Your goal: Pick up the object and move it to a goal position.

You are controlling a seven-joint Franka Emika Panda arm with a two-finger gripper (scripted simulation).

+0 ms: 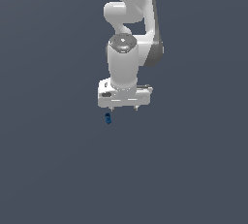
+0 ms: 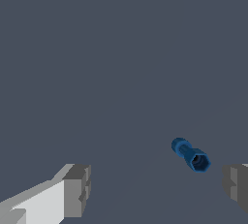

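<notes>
Unmarked blue peg [image 2: 190, 154] – between spread end effector [image 2: 157, 189] fingers, untouched.

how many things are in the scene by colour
dark-blue: 1, the small peg, lying free on the floor
white: 1, the robot arm with its claw open, fingers apart
total: 2

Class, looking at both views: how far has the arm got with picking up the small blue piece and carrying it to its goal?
Done: the white hand is near the tiny dark-blue peg-like piece, fingers spread open. In hand: lining up; the wrist view shows the piece between the fingers, ungripped. Left: grasp, lift, carry. No goal marker is visible.
</notes>
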